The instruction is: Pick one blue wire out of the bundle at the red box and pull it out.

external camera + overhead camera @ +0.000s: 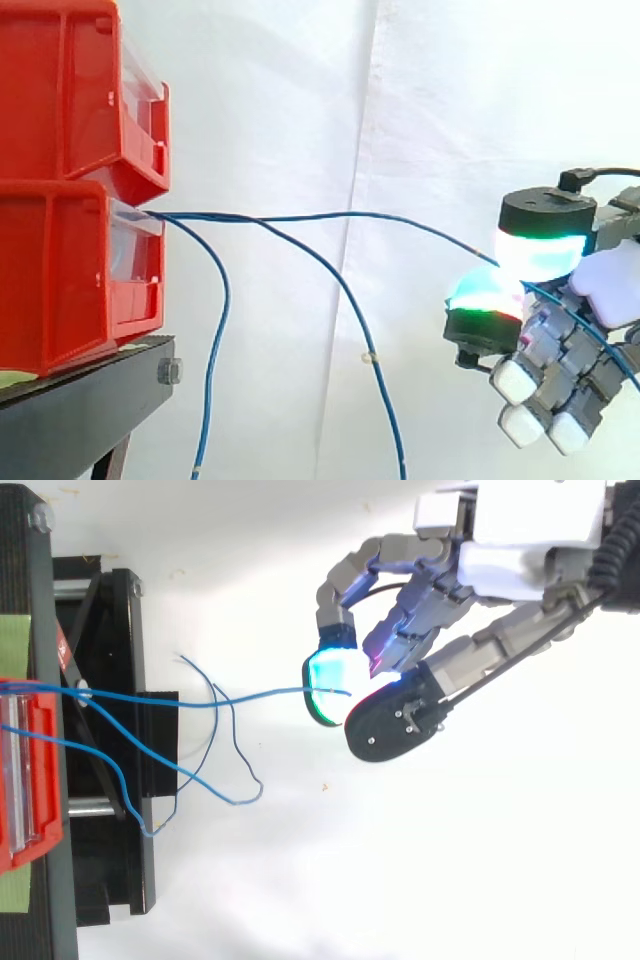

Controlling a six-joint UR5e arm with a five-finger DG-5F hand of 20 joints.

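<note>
We saw the hand (610,285) pinching one blue wire (350,214) between two cyan-green pads (485,300), with its other fingers bent below the pinch. From the pinch the wire stretched nearly level to the lower red box (60,280), well apart from the hand. Two other wires (222,300) hung from that box, between it and the hand.

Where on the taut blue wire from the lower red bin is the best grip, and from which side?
Probably the blue wire far from the lower red bin, pinched from the side opposite it, as the hand does: there it runs clear above the two drooping wires.
</note>
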